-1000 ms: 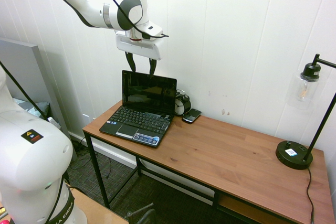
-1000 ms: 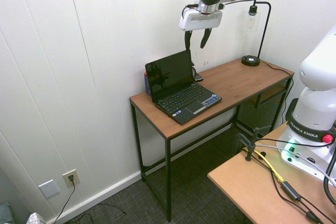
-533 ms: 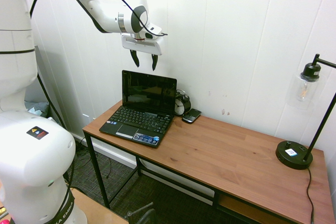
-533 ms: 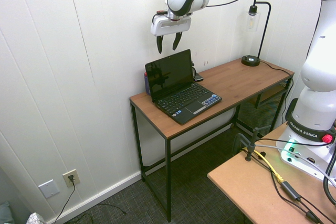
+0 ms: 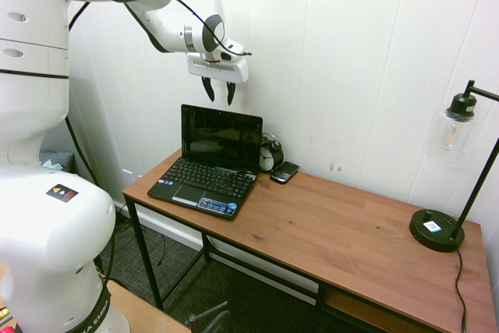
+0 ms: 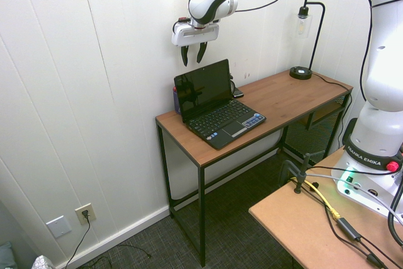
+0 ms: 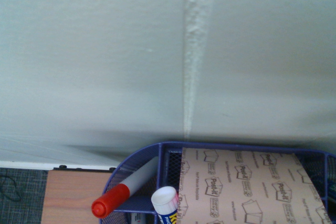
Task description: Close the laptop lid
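From my seat I see the gripper (image 5: pixel 218 94) hanging above the top edge of the laptop lid (image 5: pixel 221 139), close to the white panelled wall (image 5: pixel 335 60) and a little behind the screen, with clear air between the fingertips and the lid. A second ago it sat further out from the wall, in front of the lid's middle; since then it has moved back toward the wall and come down a little, and in the second exterior view it now hangs above the middle of the lid's top edge. The fingers have drawn in since then: the gap between them is narrower than it was, yet they stay parted and hold nothing. The lid (image 6: pixel 203 88) has not moved; it stands open and nearly upright on its keyboard base (image 5: pixel 204 184), at the end of the wooden desk (image 5: pixel 343 239) furthest from the black lamp (image 5: pixel 456 177). The phone lies just beside the laptop, as before. The wrist view shows only the wall and, below it, a blue mesh desk organiser (image 7: pixel 173 156) holding a red-capped marker (image 7: pixel 118 198), a white-capped stick (image 7: pixel 165 200) and a sheet printed with Post-it logos (image 7: pixel 241 187), next to a strip of the desk top (image 7: pixel 73 195).
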